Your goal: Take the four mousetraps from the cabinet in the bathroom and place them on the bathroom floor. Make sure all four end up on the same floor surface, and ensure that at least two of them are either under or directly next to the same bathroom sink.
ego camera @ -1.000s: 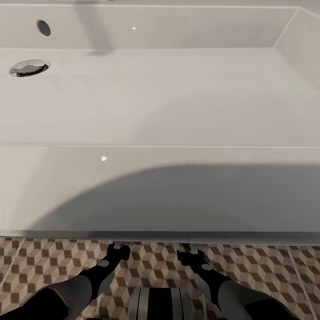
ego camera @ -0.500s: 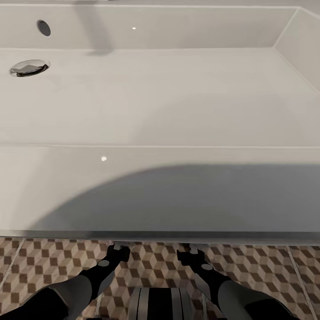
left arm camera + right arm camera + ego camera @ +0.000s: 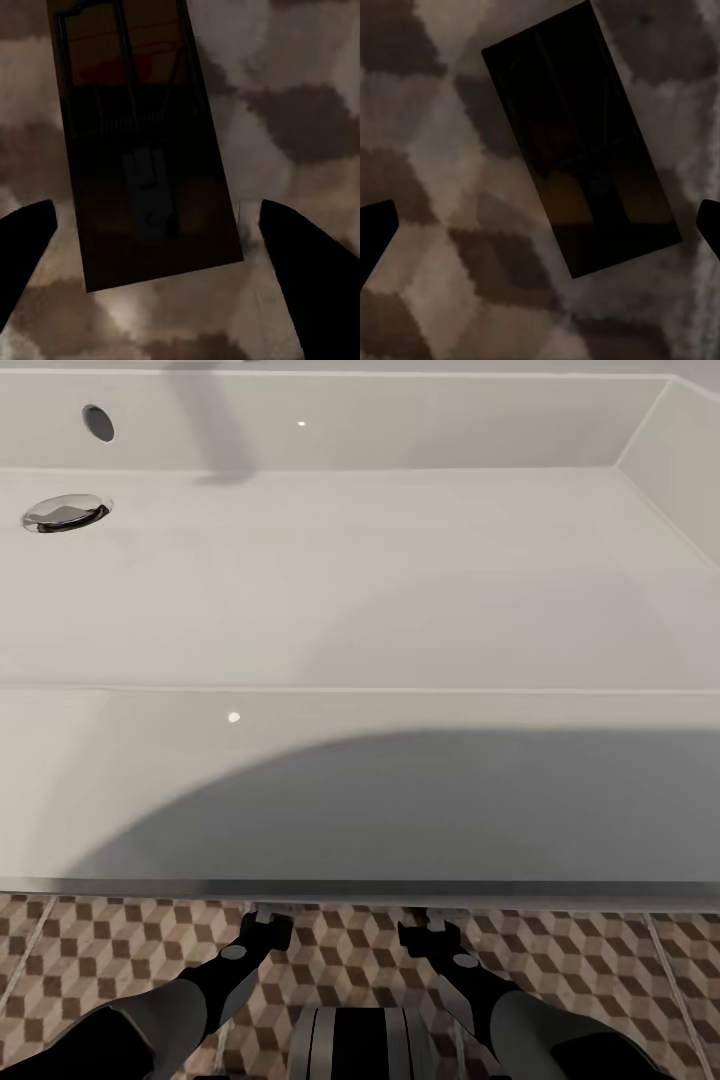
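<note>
The left hand is spread wide above a mousetrap lying flat on the tiled floor. The right hand is also wide, over a second mousetrap. Both reach beneath the white sink.

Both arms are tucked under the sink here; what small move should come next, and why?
Probably lift both arms back. Each open gripper, left and right, hangs over a mousetrap lying flat on the bathroom floor below the sink, seemingly released.
</note>
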You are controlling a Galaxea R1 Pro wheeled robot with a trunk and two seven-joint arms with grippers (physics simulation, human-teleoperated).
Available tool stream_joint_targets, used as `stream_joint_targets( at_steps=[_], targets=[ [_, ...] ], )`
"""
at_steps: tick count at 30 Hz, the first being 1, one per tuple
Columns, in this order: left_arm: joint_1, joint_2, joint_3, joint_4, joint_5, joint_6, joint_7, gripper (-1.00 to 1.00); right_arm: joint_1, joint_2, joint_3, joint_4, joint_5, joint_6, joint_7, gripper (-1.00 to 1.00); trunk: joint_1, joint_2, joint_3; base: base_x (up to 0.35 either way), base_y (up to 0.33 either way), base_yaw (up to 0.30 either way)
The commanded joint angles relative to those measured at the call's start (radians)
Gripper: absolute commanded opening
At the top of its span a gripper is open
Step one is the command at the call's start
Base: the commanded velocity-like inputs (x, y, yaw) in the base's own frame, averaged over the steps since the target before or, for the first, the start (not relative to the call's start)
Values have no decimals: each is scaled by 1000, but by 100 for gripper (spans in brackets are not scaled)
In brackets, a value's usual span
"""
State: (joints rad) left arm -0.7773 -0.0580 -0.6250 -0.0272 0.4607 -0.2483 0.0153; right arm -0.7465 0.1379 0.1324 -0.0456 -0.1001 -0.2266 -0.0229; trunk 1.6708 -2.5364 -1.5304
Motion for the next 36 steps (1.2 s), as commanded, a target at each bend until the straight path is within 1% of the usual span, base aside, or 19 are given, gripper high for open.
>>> stream_joint_targets(
  at_steps=[1, 28, 36],
  targets=[
    [0, 0, -9, 1, 7, -4, 2, 100, -1, 0, 9, 1, -10, -4, -3, 100, 0, 0, -1, 0, 0, 0],
    [0, 0, -10, 1, 6, -10, 2, 100, -1, 0, 9, 1, -10, -5, -2, 100, 0, 0, -1, 0, 0, 0],
    [0, -1, -12, 0, 4, -33, 2, 100, -1, 0, 9, 0, -9, -5, -2, 100, 0, 0, -1, 0, 0, 0]
  ],
)
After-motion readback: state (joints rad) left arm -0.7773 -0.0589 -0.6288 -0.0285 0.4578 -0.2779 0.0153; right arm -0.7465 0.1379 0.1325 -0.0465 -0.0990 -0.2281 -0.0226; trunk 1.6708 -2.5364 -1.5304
